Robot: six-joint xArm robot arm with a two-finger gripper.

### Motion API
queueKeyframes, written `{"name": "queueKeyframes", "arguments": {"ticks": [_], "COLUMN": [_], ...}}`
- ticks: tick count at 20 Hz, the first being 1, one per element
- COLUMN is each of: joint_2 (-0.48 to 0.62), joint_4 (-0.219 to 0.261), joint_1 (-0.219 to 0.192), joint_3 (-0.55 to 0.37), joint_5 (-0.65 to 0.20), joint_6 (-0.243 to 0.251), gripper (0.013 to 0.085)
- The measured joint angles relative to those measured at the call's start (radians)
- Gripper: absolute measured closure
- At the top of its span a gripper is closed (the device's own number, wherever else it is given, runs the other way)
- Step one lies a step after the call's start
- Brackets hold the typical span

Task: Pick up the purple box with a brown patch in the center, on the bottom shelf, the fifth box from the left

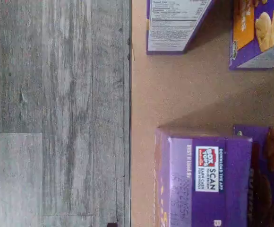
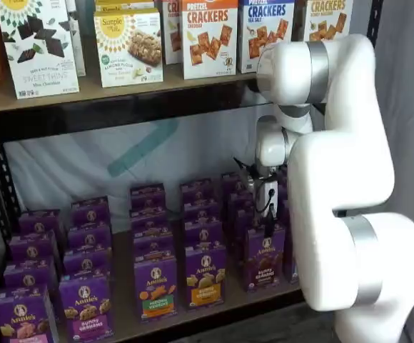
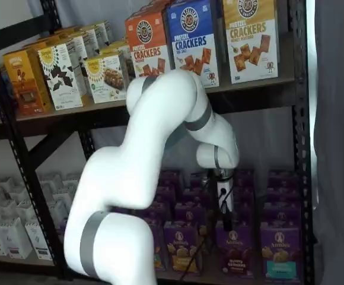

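The purple box (image 2: 265, 258) with a dark brown centre patch stands at the front of its column on the bottom shelf (image 2: 123, 304); it also shows in a shelf view (image 3: 234, 249). My gripper (image 2: 267, 213) hangs in a gap beside that column, lower than the box tops, and holds nothing. Its black fingers (image 3: 225, 218) point down, so I read it as open. In the wrist view, the purple box (image 1: 208, 179) shows its lid with a white label and a brown patch at one edge, on the tan board (image 1: 184, 90).
A purple carton with a yellow-orange patch (image 2: 205, 275) stands beside the target, and one with a teal band (image 3: 279, 252) on its other side. Cracker boxes (image 2: 209, 36) fill the higher board. The white arm (image 2: 335, 179) hides the right end of the shelf. Grey floor (image 1: 56, 113) lies past the board's edge.
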State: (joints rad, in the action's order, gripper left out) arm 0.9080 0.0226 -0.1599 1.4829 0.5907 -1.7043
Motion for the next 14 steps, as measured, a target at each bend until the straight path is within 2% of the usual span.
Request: {"name": "queueKeyframes", "arguments": {"ticks": [8, 14], "joint_2": [0.066, 0.105], "joint_4": [0.044, 0.055], "joint_1": [0.0, -0.002], "joint_3": [0.083, 0.126], "joint_5": [0.038, 0.056], "joint_6": [0.036, 0.044], "gripper": [0.013, 0.013]}}
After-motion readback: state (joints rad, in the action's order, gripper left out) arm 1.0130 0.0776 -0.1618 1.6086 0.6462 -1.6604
